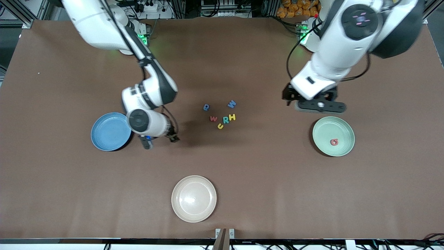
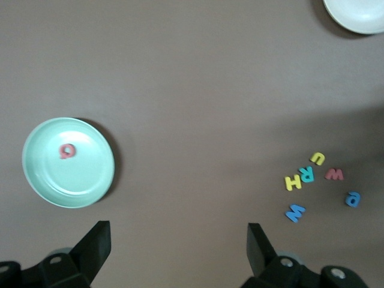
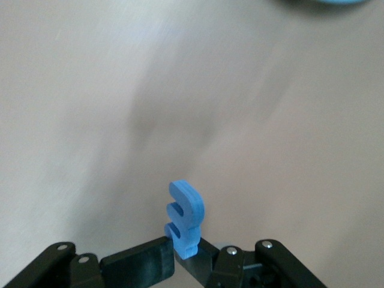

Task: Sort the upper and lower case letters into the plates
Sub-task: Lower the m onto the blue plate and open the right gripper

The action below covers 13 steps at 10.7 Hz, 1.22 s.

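My right gripper [image 1: 148, 140] is clamped on a small blue foam letter [image 3: 185, 219], held on edge between the closed fingers, over bare brown table just beside the round light blue plate [image 1: 110, 131], at about three o'clock from the plate in the front view. To do this well, I judge I should carry it toward nine o'clock until it is over the plate's middle, lower it close, then let go so the light piece does not bounce off the rim. My left gripper [image 1: 321, 105] is moving with its jaws apart above the twelve o'clock edge of the pale mint green plate [image 1: 343, 132], which holds one red foam letter [image 1: 334, 142]. Six loose letters [image 1: 222, 116] lie clustered mid-table, between the plates.
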Each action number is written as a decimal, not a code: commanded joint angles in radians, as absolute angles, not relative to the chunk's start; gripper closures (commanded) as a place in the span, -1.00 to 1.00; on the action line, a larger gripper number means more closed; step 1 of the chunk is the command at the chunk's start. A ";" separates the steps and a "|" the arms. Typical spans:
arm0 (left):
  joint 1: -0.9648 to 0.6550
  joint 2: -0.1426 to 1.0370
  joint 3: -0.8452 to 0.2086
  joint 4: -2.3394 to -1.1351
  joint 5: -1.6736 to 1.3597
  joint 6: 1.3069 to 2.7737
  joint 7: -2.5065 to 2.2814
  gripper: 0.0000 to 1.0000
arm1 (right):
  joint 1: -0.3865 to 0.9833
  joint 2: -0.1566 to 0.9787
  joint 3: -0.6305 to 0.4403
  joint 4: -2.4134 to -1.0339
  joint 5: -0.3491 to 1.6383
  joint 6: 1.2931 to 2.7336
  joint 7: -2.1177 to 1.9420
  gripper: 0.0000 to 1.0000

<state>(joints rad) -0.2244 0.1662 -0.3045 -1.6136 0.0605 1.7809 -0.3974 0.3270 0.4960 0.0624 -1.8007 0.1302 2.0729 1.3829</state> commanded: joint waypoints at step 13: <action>-0.623 0.521 -0.302 -1.677 0.074 2.123 -0.638 -1.00 | 0.011 0.367 -0.051 -1.971 0.106 2.060 0.785 -1.00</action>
<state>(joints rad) -0.5968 0.4872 -0.3100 -1.6874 0.0601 2.0946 -0.5991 0.0124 0.3735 -0.0547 -1.9712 0.1127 2.0658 0.7770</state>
